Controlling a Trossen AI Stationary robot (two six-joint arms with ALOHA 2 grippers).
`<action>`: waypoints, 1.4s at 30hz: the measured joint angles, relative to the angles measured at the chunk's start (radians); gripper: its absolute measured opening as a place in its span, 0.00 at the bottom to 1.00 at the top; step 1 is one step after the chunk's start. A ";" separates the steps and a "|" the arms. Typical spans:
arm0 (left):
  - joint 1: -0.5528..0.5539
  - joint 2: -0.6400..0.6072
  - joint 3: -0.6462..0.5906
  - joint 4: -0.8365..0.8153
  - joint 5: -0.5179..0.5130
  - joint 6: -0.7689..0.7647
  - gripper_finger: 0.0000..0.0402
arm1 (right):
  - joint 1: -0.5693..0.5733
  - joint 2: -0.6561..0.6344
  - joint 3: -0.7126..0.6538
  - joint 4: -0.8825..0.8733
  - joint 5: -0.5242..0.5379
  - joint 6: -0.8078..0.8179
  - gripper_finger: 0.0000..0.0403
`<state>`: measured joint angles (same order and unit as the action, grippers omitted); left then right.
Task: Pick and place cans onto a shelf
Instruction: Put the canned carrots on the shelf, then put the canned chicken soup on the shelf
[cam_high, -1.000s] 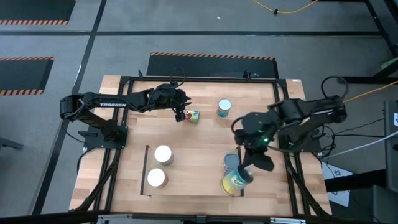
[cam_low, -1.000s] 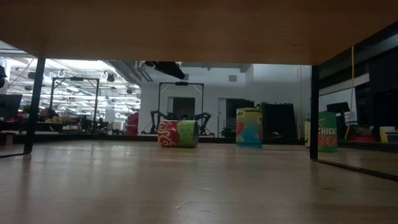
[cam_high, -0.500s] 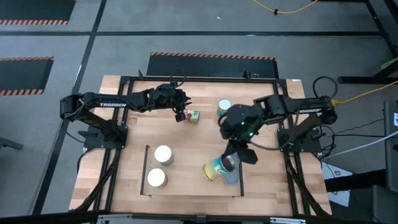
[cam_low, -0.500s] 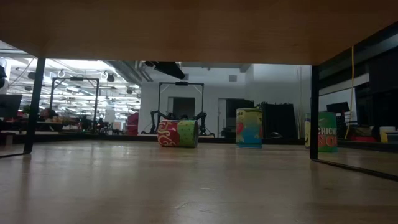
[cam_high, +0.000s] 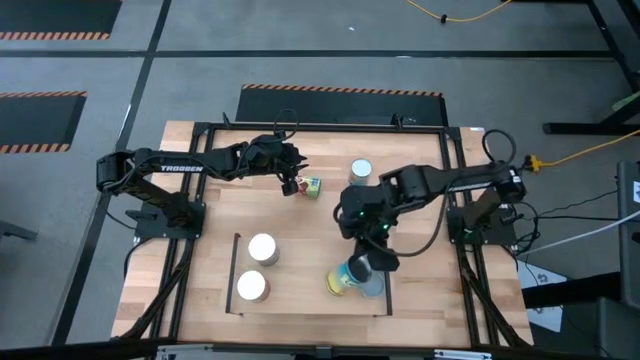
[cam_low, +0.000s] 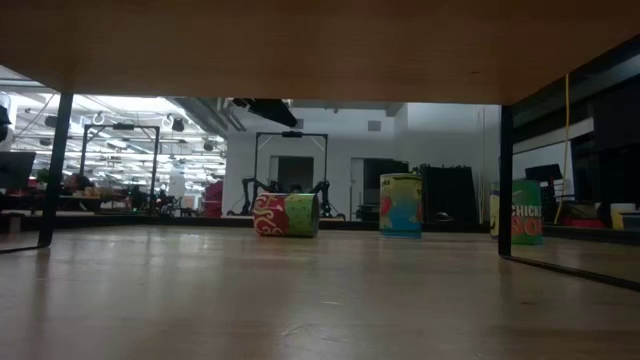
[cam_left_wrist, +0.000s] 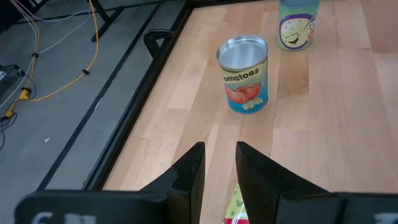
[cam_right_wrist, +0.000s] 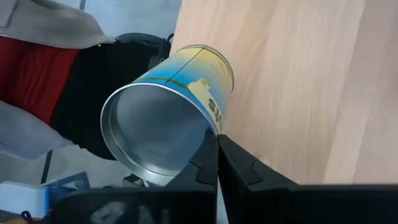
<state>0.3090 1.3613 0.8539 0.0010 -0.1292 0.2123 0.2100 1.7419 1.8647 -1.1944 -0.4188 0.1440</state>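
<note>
- Two white-topped cans (cam_high: 258, 266) standing on the light-wood shelf (cam_high: 300, 288), at 7 o'clock.
- Yellow-blue tin (cam_high: 346, 278) tilted over the shelf, clamped by the right gripper (cam_high: 367, 262), not yet released.
- Lying red-green can (cam_high: 311, 185) at 12 o'clock under the left gripper (cam_high: 291, 183), its fingers parted.
- Two more upright cans (cam_high: 360, 170) waiting beside.
- Smooth metal cylinders, glossy labels, matte wood grain.

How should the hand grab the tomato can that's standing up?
Grip the tomato can by its round side, about midway up, coming down from above with one finger on each side. It stands upright, flat lid up, with free space all round it.
</note>
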 joint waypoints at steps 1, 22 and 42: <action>0.000 0.000 0.000 0.000 0.000 0.000 0.21 | 0.000 0.004 0.000 0.000 0.005 0.000 0.02; 0.000 0.000 0.000 0.000 0.000 -0.001 0.21 | 0.000 0.033 0.000 0.000 0.033 0.003 0.03; 0.000 0.000 0.000 0.000 0.000 -0.001 0.21 | 0.000 0.032 0.000 0.025 0.034 0.004 0.14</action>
<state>0.3089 1.3613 0.8539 0.0010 -0.1295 0.2115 0.2100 1.7744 1.8645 -1.1698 -0.3851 0.1478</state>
